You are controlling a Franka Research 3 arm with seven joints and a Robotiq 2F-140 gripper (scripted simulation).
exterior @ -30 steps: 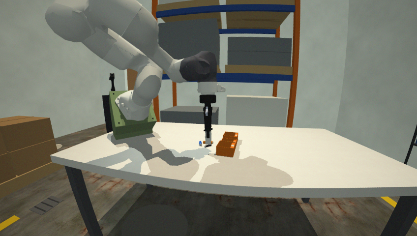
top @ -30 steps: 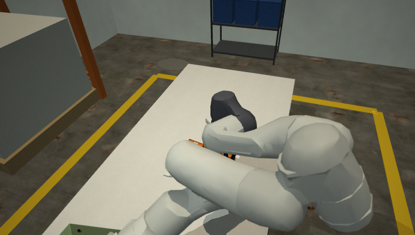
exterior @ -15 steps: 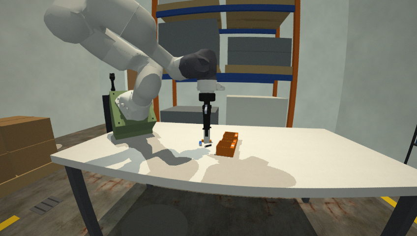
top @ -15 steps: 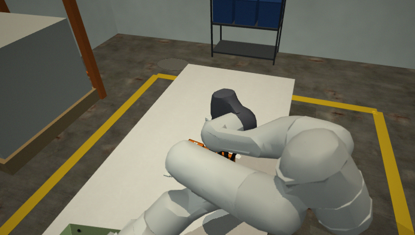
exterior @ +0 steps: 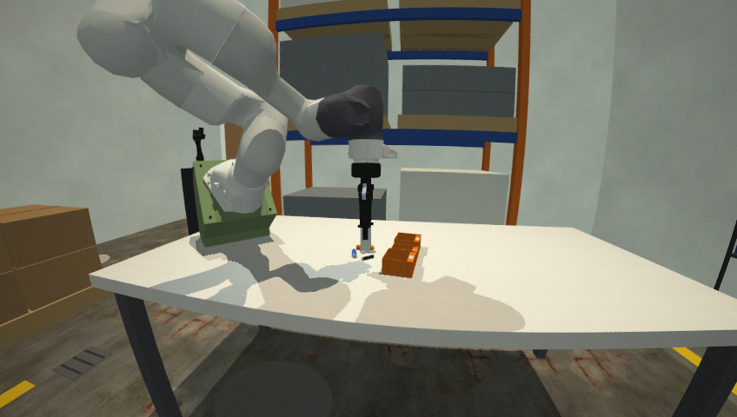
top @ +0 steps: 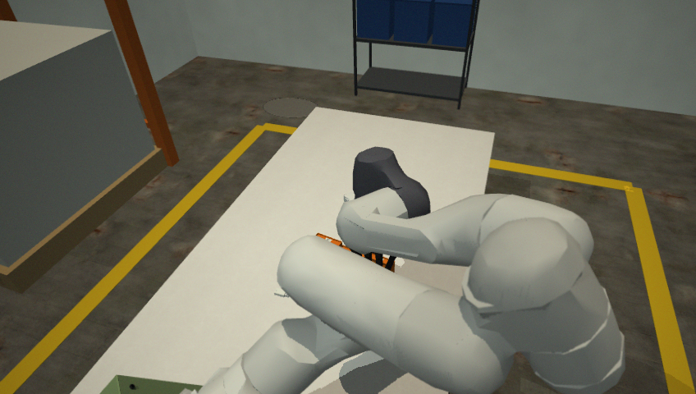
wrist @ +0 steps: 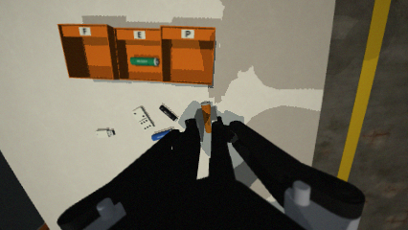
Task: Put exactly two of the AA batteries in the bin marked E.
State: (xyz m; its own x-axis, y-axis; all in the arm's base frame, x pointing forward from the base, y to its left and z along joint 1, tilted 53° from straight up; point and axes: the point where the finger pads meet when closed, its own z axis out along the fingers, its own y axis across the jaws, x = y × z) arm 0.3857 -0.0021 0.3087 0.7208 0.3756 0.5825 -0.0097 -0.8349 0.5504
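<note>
We judge that we are picking up the second battery: the jaws [top: 386, 263] [exterior: 366, 248] pinch the orange battery [exterior: 371, 248] [wrist: 206, 115], well in from the edges of the worktop [top: 244, 234] [exterior: 517, 268] [wrist: 268, 57]. The green battery [wrist: 144, 61] lies in bin E [exterior: 406, 247] [wrist: 139, 47]. Next we need to lift clear of the bin walls, centre over E and let go.

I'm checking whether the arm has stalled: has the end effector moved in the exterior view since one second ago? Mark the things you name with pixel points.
Yes, slightly. Against the orange bins [top: 327, 238] [exterior: 398, 263] [wrist: 203, 31], the end effector [top: 384, 263] [exterior: 365, 248] [wrist: 207, 115] now sits higher and a little farther left in that view.
</note>
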